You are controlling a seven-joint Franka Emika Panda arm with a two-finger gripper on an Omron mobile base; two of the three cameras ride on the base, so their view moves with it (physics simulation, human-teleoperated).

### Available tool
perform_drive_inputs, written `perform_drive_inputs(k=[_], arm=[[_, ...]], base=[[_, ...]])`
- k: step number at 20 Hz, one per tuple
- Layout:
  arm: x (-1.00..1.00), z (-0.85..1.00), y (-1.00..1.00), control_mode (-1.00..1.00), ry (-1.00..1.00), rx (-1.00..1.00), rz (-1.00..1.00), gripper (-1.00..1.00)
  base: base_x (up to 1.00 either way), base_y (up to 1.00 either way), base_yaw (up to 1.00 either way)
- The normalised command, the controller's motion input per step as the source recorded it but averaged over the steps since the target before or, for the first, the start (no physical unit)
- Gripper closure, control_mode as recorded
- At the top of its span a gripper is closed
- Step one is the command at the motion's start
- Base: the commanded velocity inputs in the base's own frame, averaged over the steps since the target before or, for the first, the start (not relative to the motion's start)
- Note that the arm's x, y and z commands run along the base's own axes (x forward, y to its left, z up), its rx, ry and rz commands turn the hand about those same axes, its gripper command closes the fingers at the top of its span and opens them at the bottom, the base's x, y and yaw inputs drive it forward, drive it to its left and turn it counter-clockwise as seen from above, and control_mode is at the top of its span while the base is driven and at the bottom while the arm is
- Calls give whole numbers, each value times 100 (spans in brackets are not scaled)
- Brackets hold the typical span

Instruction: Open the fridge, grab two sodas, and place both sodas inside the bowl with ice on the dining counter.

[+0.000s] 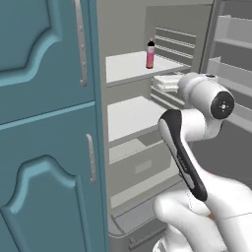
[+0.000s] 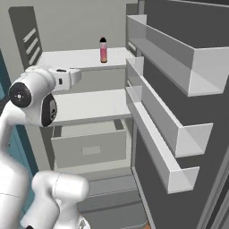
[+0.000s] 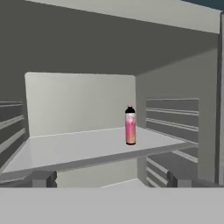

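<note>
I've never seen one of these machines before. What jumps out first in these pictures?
A lone pink soda bottle with a dark cap stands upright on the upper white shelf of the open grey fridge, towards the shelf's right side. The white robot arm reaches in front of the shelves, its jaws wide open and holding nothing. To the left stand tall teal cabinet doors, and to the right the swung-open fridge door with its pale trays.

The white arm (image 1: 197,147) rises folded at the elbow, wrist level, pincer (image 3: 111,178) spread wide and empty.
</note>
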Motion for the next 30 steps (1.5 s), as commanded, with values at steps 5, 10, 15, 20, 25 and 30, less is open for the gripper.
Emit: perform_drive_inputs(k=[5, 10, 15, 20, 25, 30], arm=[[63, 5, -14, -100, 0, 1, 2, -100], [60, 12, -5, -100, 0, 0, 1, -100], [39, 9, -16, -100, 0, 0, 0, -100], [33, 7, -22, -100, 0, 0, 0, -100], [56, 1, -8, -100, 0, 0, 0, -100], [63, 0, -3, -100, 1, 0, 0, -100]], base=[[0, 0, 0], [0, 0, 0], [0, 0, 0], [0, 0, 0], [0, 0, 0], [0, 0, 0]])
